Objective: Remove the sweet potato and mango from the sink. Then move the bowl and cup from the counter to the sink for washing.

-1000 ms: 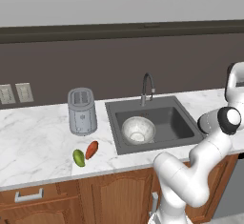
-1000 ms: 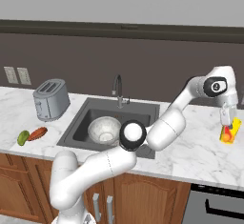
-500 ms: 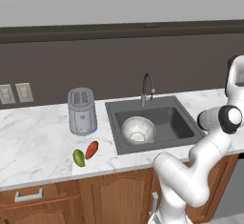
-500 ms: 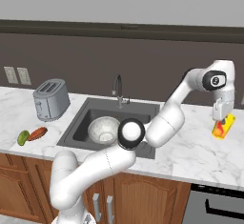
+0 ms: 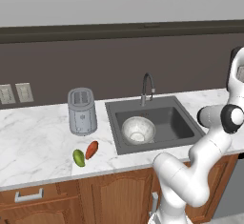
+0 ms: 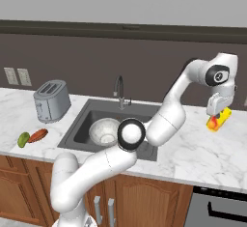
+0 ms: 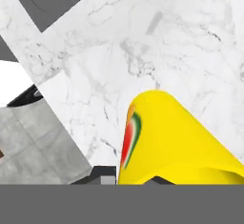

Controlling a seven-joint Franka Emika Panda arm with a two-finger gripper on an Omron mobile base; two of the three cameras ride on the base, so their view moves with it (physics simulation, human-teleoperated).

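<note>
My gripper (image 6: 216, 109) is shut on the small yellow cup (image 6: 218, 120) and holds it a little above the marble counter, to the right of the sink (image 6: 87, 120). In the hand view the cup (image 7: 181, 142) sits close up between the finger tips, its red and green mark facing left. The mottled whitish bowl (image 5: 138, 130) (image 6: 103, 132) lies inside the dark sink (image 5: 178, 123). The orange-red sweet potato (image 5: 91, 149) (image 6: 37, 135) and the green mango (image 5: 78, 157) (image 6: 22, 139) lie side by side on the counter left of the sink.
A grey toaster (image 5: 82, 111) (image 6: 51, 100) stands on the counter left of the sink. The curved faucet (image 5: 147, 87) (image 6: 119, 92) rises at the sink's back edge. My arm arches over the sink's right side. A dark backsplash wall runs behind.
The gripper has carried the cup up off the counter and leftward toward the sink. The bowl, sweet potato and mango have stayed put.
</note>
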